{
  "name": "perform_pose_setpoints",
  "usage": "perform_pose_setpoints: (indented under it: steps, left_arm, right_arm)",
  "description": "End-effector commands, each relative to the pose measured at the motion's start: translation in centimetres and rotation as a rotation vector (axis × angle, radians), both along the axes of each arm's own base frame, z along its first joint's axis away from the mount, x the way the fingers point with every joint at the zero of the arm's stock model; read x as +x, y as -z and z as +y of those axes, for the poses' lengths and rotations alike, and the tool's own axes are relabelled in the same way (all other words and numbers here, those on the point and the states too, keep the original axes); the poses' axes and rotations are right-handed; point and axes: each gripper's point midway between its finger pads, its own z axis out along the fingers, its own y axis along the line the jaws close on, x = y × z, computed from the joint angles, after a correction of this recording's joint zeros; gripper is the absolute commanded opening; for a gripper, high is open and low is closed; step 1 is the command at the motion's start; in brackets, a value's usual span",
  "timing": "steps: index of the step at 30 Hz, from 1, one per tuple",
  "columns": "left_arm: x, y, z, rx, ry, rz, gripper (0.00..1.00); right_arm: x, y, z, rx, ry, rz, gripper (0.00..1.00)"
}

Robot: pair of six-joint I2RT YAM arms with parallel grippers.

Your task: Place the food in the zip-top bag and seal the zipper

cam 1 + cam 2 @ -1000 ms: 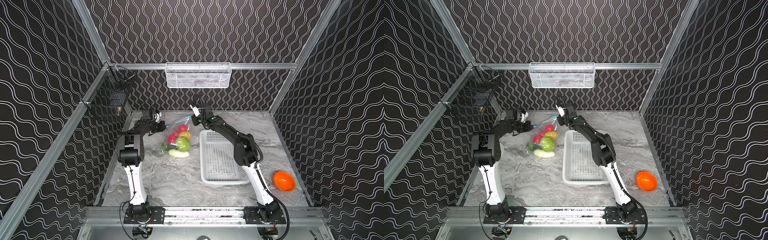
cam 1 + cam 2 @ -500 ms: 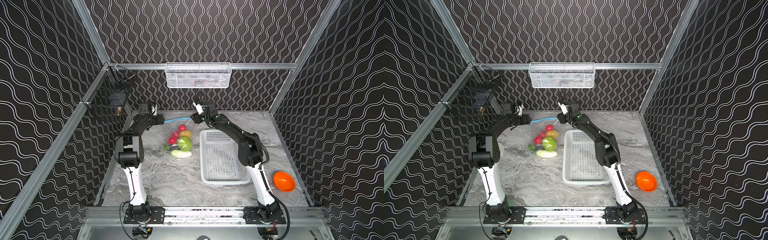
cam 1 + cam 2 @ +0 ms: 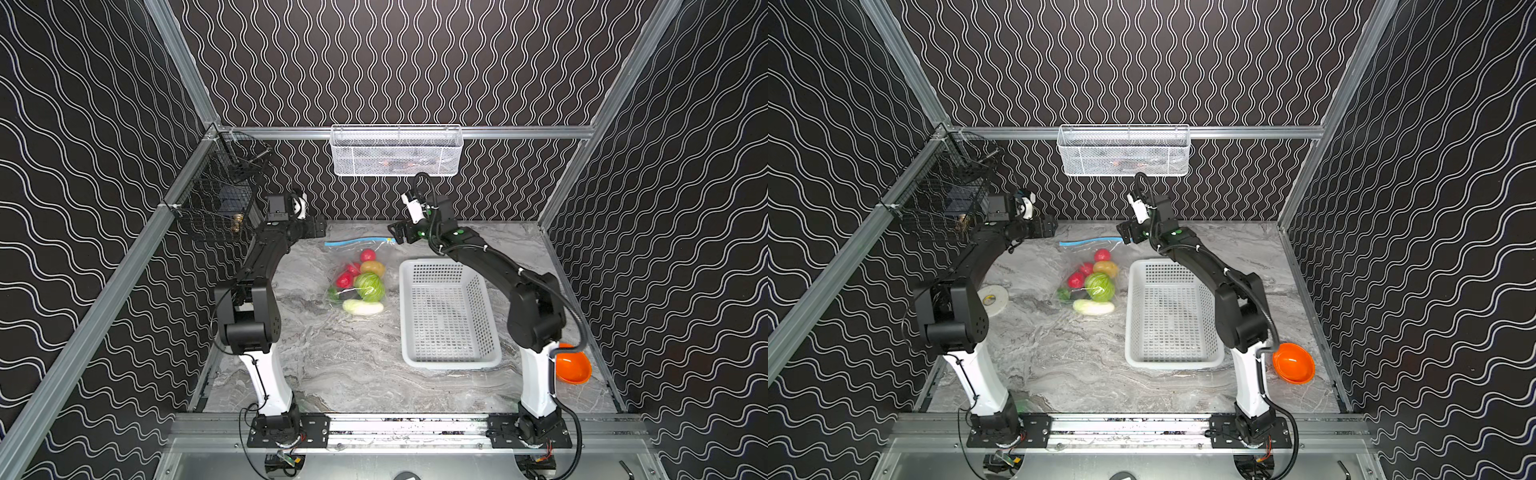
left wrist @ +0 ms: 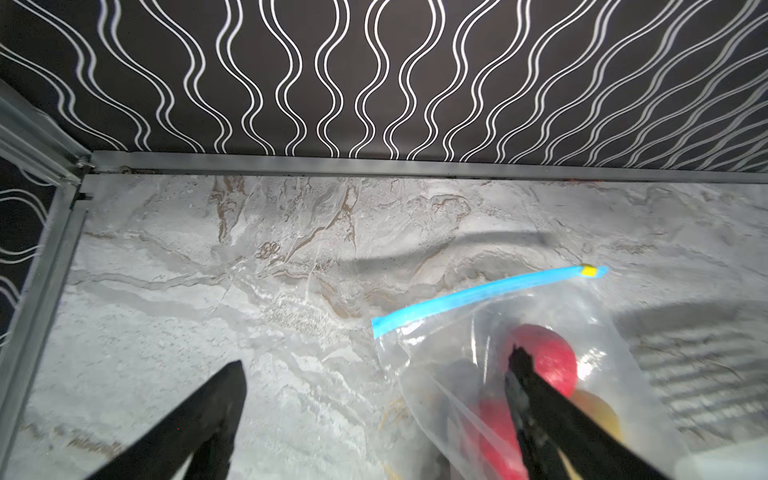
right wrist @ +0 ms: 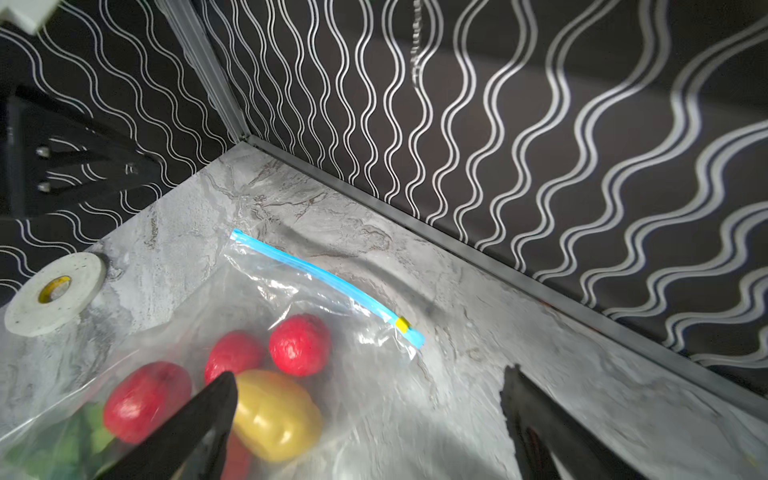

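The zip-top bag (image 3: 357,276) (image 3: 1090,274) lies flat on the marble table, holding the food: a green cabbage (image 3: 369,286), a white radish (image 3: 362,307), red fruits (image 5: 299,345) and a yellow piece (image 5: 274,415). The zipper (image 3: 357,242) (image 4: 490,291) runs as one blue strip along the far edge. Its yellow slider (image 5: 402,323) sits at the end nearest my right gripper. My left gripper (image 3: 320,226) (image 4: 377,358) hovers open beside the strip's left end. My right gripper (image 3: 395,232) (image 5: 370,373) hovers open by the right end. Neither touches the bag.
A white perforated basket (image 3: 440,262) stands right of the bag, with an orange bowl (image 3: 573,368) behind the right arm. A tape roll (image 3: 994,297) lies at the left. A wire basket (image 3: 395,149) hangs on the back wall and a black one (image 3: 216,199) on the left rail.
Both grippers have opened and let go of the zipper's ends, then drawn apart and upward. The bag has settled flat on the table.
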Motion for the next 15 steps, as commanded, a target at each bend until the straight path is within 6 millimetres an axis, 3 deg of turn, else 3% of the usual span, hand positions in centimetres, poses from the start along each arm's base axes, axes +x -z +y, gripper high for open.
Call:
perform_pose_setpoints:
  steps: [1,5,10,15]
  left_arm:
    - [-1.5,-1.4,-0.4,0.018,0.044,-0.025,0.99]
    - [-2.7,-1.3,0.3,0.041,0.012,-0.038,0.99]
    - [-4.5,0.9,-0.8,-0.041,0.059,0.025,0.99]
    - [-6.3,2.3,-1.3,-0.094,0.067,0.020,0.99]
  right_arm:
    - [-1.0,-1.2,-1.4,0.032,0.037,-0.016,0.99]
    - [-2.8,-1.5,-4.2,0.043,0.103,-0.018,0.99]
    - [-4.3,-1.1,-7.7,0.052,0.201,-0.008,0.99]
    - [-4.7,0.7,-14.3,0.042,0.382,0.027,0.99]
